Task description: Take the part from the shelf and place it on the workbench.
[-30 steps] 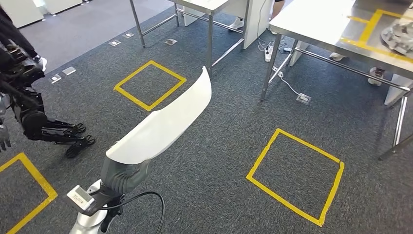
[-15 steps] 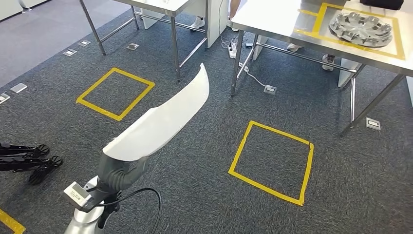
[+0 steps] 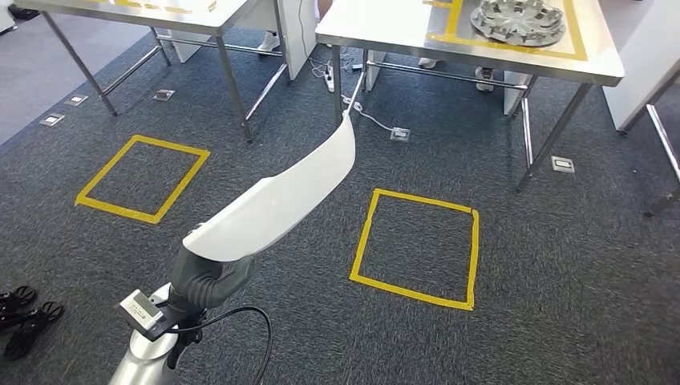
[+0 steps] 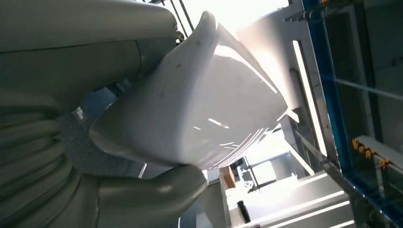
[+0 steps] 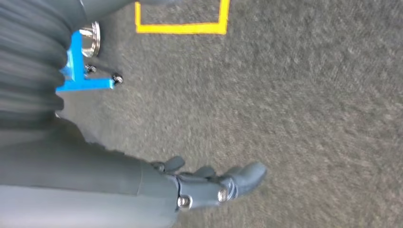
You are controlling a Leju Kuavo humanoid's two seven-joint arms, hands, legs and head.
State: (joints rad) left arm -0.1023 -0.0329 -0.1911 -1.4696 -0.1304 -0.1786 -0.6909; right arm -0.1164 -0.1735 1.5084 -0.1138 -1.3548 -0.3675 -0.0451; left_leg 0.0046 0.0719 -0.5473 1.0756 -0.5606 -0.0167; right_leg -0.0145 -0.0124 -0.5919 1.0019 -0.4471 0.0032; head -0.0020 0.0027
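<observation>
Head view: left hand (image 3: 210, 277) at lower left of frame grips the near end of the part (image 3: 277, 200), a long curved white panel that runs up and right toward frame centre, its far tip over the carpet just short of the worktop (image 3: 385, 28) at top centre. Part is held in the air, not yet on the worktop. On that worktop a yellow-taped zone holds a silver wheel cover (image 3: 517, 18), cut off by the top edge. A second worktop (image 3: 200, 12) sits upper left; yellow tape squares on the carpet, one at centre-right (image 3: 415, 245), one at left (image 3: 143, 178). Judgement: panel looks like thin rigid plastic, light but long, glossy so likely slippery; held at one end it will lever and swing, a hold nearer the middle would steady it. Left wrist view: left hand (image 4: 71, 156) wraps the panel (image 4: 204, 104), thumb under and fingers over the rim; bright glare washes out the background, contact area partly hidden. Right wrist view: right hand (image 5: 209, 187) hangs over carpet, lower centre of frame, holding nothing, dark fingers extended, hand wide open; a blue bracket (image 5: 78, 71) at upper left.
</observation>
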